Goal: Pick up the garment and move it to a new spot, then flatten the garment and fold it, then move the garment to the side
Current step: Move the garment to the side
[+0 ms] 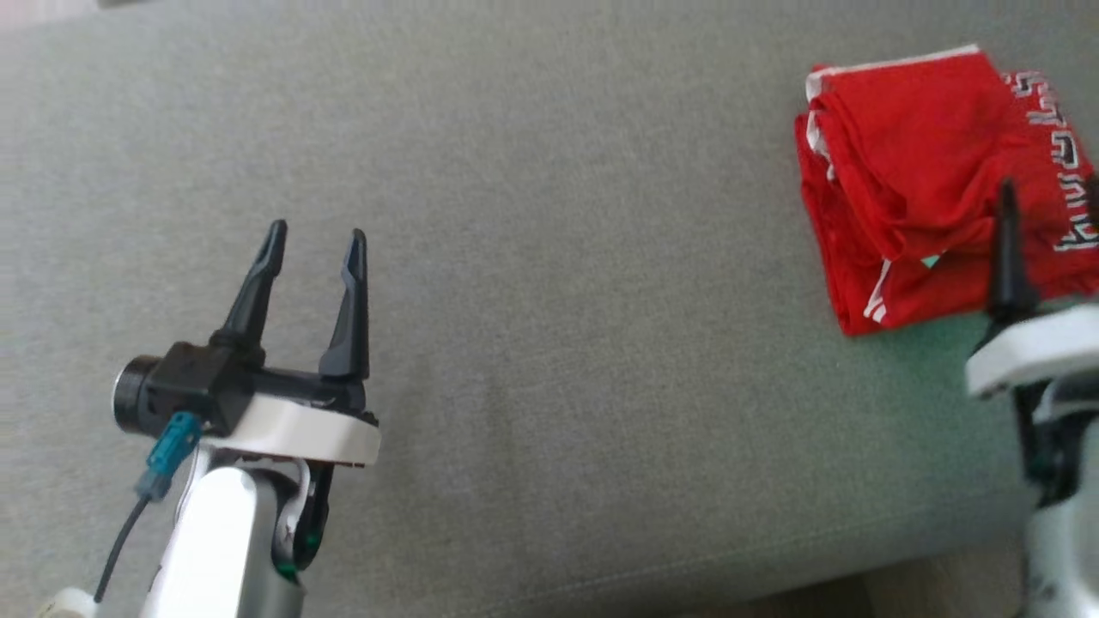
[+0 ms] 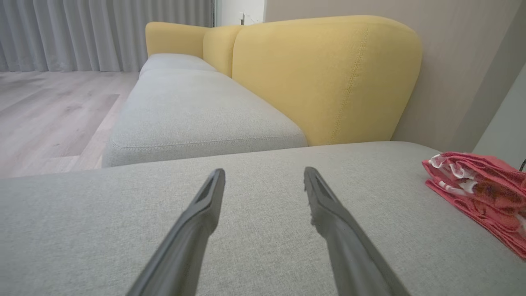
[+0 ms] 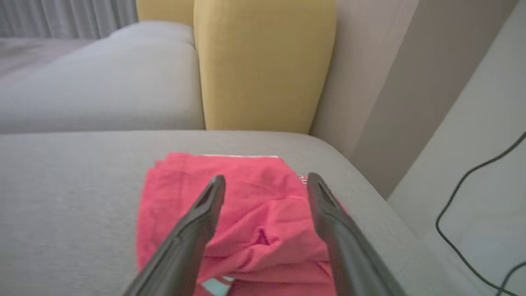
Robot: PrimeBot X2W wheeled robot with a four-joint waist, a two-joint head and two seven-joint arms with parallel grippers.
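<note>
From the head view we see the folded red garment [image 1: 927,172] lying at the far right of the grey seat cushion [image 1: 549,300]. It is well apart from the left gripper [image 1: 317,229], whose fingers stand spread over bare fabric. One finger of the right gripper [image 1: 1047,196] crosses the garment's near edge.

The left wrist view adds the yellow backrest [image 2: 324,78], wooden floor [image 2: 49,107] and curtain [image 2: 82,33]. Here the garment sits off to the right.

In the right wrist view we find a black cable [image 3: 464,197] beside the sofa. That gripper's fingers are parted over the garment, gripping nothing.
</note>
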